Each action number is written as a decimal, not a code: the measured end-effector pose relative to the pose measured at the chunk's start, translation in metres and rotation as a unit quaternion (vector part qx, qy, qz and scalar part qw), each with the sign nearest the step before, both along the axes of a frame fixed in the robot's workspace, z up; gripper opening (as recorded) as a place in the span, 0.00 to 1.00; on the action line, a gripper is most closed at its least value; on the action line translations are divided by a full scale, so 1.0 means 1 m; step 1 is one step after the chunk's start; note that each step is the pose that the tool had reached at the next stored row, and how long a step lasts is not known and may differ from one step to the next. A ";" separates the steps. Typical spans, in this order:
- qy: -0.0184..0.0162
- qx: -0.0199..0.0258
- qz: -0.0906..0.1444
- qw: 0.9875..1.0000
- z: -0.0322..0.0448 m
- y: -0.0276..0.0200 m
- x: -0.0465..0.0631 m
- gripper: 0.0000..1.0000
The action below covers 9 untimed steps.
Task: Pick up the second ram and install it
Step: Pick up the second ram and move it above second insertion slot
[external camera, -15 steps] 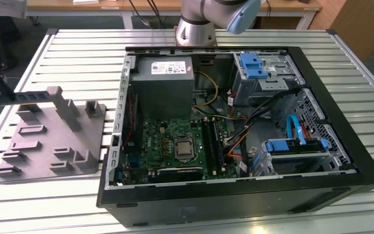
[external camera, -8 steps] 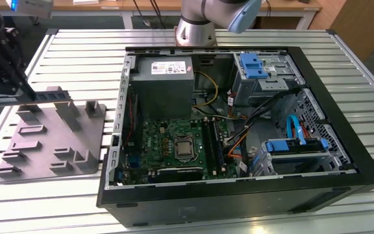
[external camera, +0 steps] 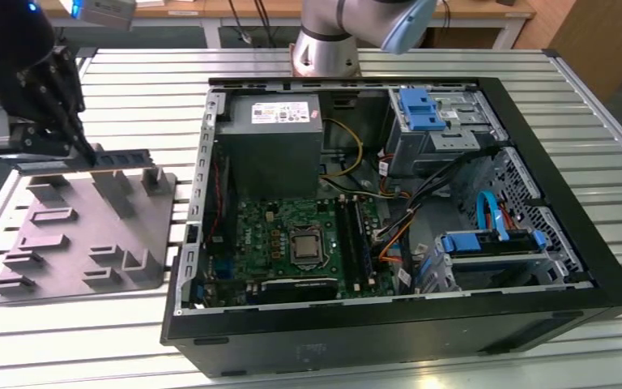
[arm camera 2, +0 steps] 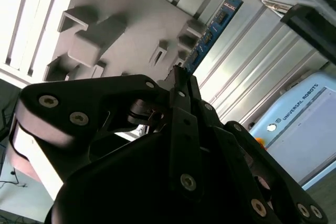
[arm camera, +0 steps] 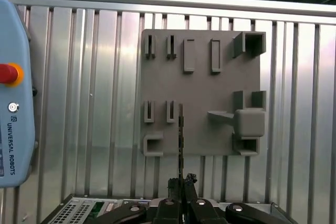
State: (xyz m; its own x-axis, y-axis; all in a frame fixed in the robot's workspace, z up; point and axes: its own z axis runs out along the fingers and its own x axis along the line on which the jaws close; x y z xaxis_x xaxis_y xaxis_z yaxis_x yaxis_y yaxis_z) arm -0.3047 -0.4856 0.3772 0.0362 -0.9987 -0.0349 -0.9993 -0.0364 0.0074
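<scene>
Grey block [external camera: 74, 235]: flat on the slatted metal table [external camera: 581, 89].
Computer case [external camera: 398, 336]: open, motherboard [external camera: 279, 235] exposed.

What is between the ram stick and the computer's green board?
The computer case's side wall stands between the second ram, gripped by the end effector, and the motherboard; the case is open on top.

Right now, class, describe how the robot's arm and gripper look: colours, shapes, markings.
The arm is a silver-grey metal tube with a pale blue cap at its joint. The gripper is matt black, built of flat angular linked bars held by round silver screws, narrowing to slim fingers.
</scene>
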 end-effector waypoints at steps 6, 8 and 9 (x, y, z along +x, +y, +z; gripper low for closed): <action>0.000 0.000 0.000 1.000 0.0000 0.0000 0.022 0.14; 0.000 0.000 0.000 1.000 0.0000 0.0000 0.029 0.14; 0.000 0.000 0.000 1.000 0.0000 0.0000 0.032 0.14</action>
State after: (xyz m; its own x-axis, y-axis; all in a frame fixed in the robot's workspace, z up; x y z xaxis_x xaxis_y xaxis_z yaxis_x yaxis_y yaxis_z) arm -0.2724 -0.4856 0.3772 0.0361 -0.9987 -0.0349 -0.9993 -0.0364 0.0074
